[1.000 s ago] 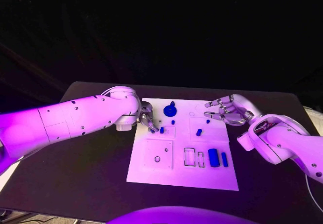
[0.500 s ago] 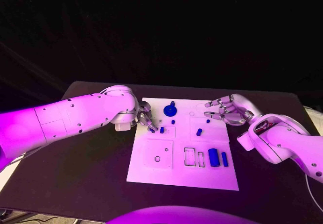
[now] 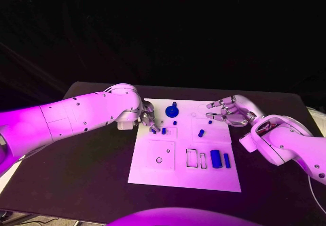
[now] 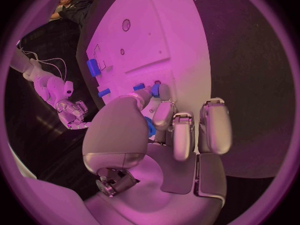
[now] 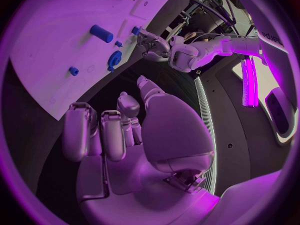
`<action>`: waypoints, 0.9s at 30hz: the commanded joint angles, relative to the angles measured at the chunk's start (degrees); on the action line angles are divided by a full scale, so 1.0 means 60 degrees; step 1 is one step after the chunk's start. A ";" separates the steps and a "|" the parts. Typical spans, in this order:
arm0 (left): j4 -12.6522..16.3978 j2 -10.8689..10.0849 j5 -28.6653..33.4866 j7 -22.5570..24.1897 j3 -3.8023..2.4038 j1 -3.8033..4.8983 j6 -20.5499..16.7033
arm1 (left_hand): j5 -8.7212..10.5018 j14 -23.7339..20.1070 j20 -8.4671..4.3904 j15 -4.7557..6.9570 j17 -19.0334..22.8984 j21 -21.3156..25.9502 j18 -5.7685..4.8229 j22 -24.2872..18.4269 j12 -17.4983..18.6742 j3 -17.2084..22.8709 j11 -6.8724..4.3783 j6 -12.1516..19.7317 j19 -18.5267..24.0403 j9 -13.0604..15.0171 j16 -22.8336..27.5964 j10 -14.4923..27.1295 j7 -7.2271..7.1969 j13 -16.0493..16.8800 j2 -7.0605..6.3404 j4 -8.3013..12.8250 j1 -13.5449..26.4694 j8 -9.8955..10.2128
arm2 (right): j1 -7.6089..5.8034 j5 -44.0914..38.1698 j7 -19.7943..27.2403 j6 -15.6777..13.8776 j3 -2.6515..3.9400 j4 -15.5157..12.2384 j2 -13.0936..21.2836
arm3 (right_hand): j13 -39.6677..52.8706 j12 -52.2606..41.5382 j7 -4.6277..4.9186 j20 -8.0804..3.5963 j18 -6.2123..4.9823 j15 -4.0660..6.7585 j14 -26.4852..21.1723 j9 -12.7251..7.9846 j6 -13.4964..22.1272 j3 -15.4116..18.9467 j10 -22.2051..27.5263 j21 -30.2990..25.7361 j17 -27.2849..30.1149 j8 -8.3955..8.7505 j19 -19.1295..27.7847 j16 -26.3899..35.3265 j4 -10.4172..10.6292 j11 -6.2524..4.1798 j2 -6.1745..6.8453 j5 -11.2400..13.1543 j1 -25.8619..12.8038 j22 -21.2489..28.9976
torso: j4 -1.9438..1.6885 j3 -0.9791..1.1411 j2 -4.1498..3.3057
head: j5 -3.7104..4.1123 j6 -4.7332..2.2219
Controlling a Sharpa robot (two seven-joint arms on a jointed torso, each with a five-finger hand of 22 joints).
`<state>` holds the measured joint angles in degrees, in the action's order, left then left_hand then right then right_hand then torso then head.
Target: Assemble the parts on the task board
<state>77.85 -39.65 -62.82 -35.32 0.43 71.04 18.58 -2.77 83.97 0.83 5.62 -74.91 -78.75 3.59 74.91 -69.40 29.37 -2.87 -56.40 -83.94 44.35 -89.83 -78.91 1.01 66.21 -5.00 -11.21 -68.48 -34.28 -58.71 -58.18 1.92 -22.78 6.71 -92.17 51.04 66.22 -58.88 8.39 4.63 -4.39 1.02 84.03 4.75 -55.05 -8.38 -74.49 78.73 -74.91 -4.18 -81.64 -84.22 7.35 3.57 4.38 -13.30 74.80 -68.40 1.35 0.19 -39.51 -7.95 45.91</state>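
Task board is seen at frame centre; a small blue part is pinched by the left hand at its upper-left edge. Right hand, upper right, is held empty, fingers apart.

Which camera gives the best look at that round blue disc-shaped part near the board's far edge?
The head view: the round blue disc-shaped part sits unobstructed on the white task board. The right wrist view shows it smaller and distorted; in the left wrist view I cannot identify it.

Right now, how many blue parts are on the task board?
At least 8: a disc at the far edge; four small pieces mid-board; two bars nearer, on the right; another piece by the left robot hand, which may hide more.
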 commanded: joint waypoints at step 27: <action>-0.0581 0.0565 -0.0266 0.0147 0.0049 0.0131 0.1597 | 0.0020 0.1005 -0.0032 -0.0005 -0.2515 0.0063 -0.0063 0.0703 0.0052 -0.0153 0.0018 0.0098 0.0007 0.0021 -0.0029 0.0042 -0.0002 0.0011 -0.0008 0.0433 -0.0358 0.0103 | 0.0007 -0.0034 0.0006 0.0169 0.0000 0.0075 -0.0079 | 0.0009 -0.0005 0.0004 0.0001 0.0021 0.0033 0.0642 0.0008 -0.0071 0.0072 0.0032 -0.0058 -0.0909 -0.0032 0.0045 0.0048 0.0006 -0.0053 -0.0091 -0.0061 0.0012 0.0013 | -0.0008 -0.0010 0.0000 | 0.0018 0.0037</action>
<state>74.50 -36.58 -65.55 -35.03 0.36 72.32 26.22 -2.71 83.97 0.83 5.62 -74.90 -78.54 3.58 74.91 -69.01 27.94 -2.85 -56.24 -83.94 44.40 -89.82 -78.91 1.07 66.20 -5.73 -9.34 -69.52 -33.96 -58.71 -58.18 1.87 -22.59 6.71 -91.73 50.64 66.22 -58.87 8.39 4.63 -4.39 1.02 84.03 4.75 -55.05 -8.39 -74.49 78.73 -74.93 -4.18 -81.64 -84.22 7.35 3.57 4.38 -13.29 74.80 -68.40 1.32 0.14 -39.54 -7.80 46.05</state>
